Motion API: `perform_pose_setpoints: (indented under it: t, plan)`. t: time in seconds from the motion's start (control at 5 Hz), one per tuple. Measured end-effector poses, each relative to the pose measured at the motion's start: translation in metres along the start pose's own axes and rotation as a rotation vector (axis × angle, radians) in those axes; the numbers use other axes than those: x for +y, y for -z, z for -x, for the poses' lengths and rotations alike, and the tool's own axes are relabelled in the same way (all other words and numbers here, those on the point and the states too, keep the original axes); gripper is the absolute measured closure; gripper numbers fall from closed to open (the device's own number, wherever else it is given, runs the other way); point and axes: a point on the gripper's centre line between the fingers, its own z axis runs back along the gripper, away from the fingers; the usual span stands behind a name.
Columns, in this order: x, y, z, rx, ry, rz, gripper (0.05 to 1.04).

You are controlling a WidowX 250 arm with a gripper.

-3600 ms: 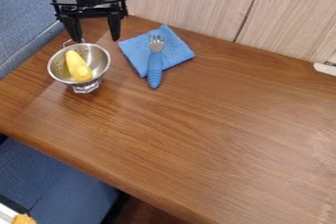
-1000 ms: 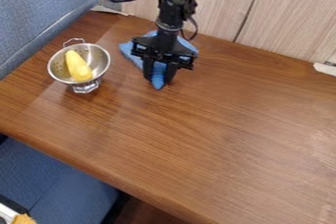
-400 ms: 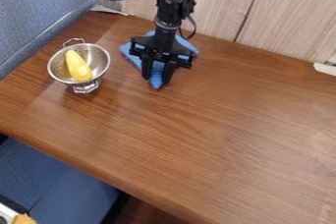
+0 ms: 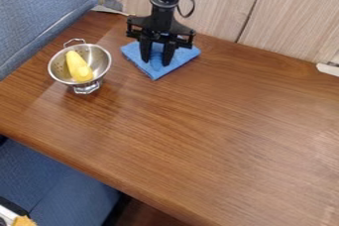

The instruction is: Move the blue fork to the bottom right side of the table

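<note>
Blue plastic fork (image 4: pixel 156 60) is in my black two-finger end effector (image 4: pixel 156 63), handle pinched between the two fingers, which stand a little apart around it. Fork sits over the square blue cloth (image 4: pixel 177 61), near the back of the brown wood-grain desk (image 4: pixel 198 131); its tines I can't make out behind the end effector.

Versus the earlier frame: I've brought the end effector up and back toward the pale wood-grain panel (image 4: pixel 205 9), fork along with it. The handle tip poked out past the cloth's near corner before; now that corner shows and the tip lies further up in view. Cloth looks about where it was.

Left of the cloth, well apart from the fork, is the silver metal colander (image 4: pixel 100 61), same spot as before, with the yellow elongated toy (image 4: pixel 79 67) in it. Blue fabric seating (image 4: pixel 46 17) runs beyond the desk's left edge.
</note>
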Motion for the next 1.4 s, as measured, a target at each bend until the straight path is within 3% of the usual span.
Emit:
perform_pose_setpoints:
  t: [0.6,0.8,1.2,1.4]
  plan:
    - [-0.045,-0.028,0.044,-0.041,0.199,0.087,0.637]
    - [-0.067,-0.042,0.077,-0.051,0.292,0.126,0.637]
    - [-0.087,-0.037,0.139,-0.033,0.466,0.145,0.637]
    - [-0.087,-0.025,0.154,-0.035,0.495,0.147,0.637]
